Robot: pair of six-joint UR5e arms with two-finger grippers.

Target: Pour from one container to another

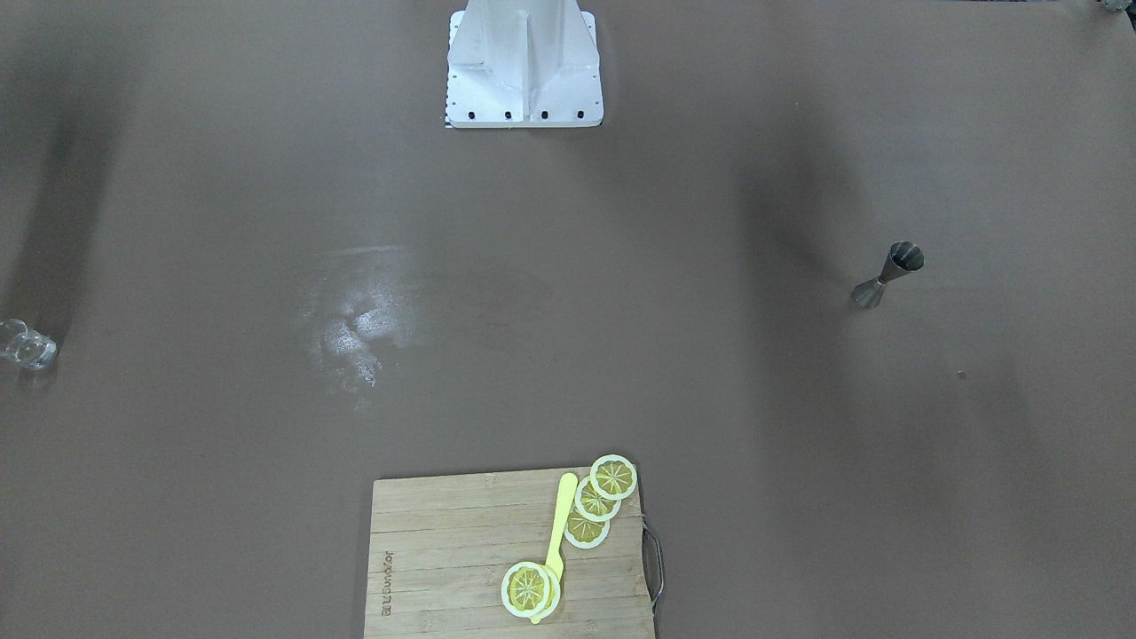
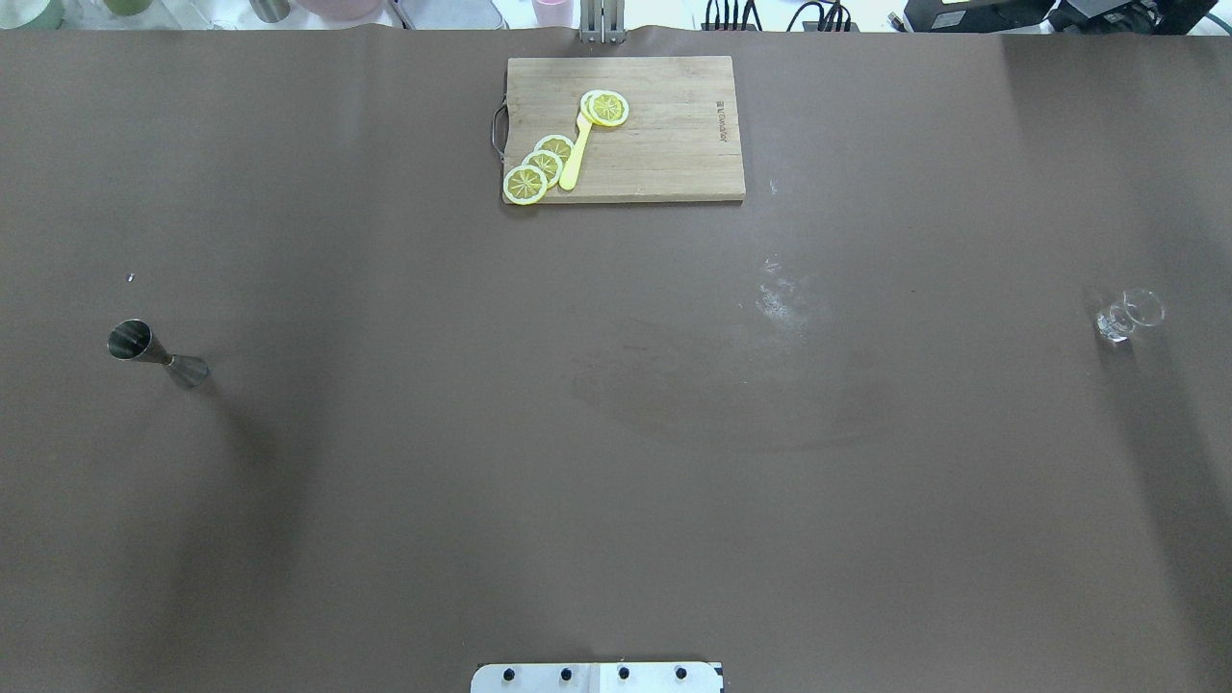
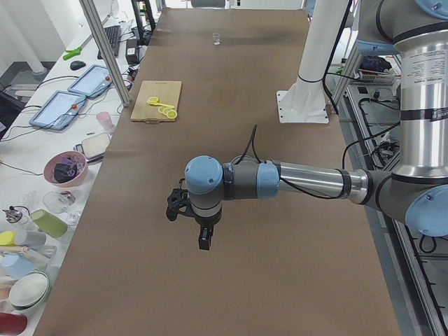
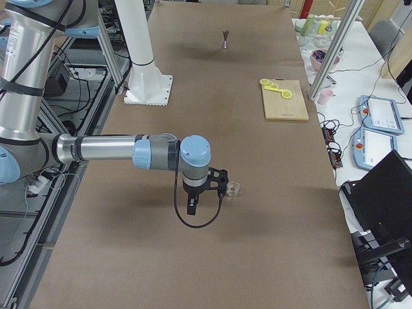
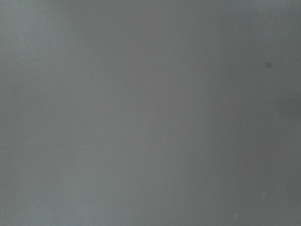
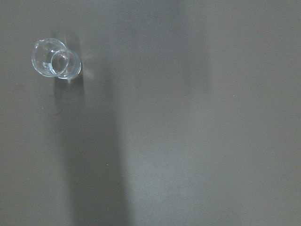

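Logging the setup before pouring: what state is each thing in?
jigger: upright, ungrasped, contents unclear.
glass: upright, ungrasped, contents unclear.
lemon slices: flat on cutting board, overlapping.
left hand: raised above table, open or shut unclear.
right hand: raised near glass, open or shut unclear.

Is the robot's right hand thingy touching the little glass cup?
Apart. In the overhead view the glass stands alone on the table, nothing at it; the right wrist view shows it from above, clear of the right end effector.

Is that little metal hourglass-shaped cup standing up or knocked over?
Upright: the small steel hourglass-shaped jigger stands on its lower cone, open mouth upward.
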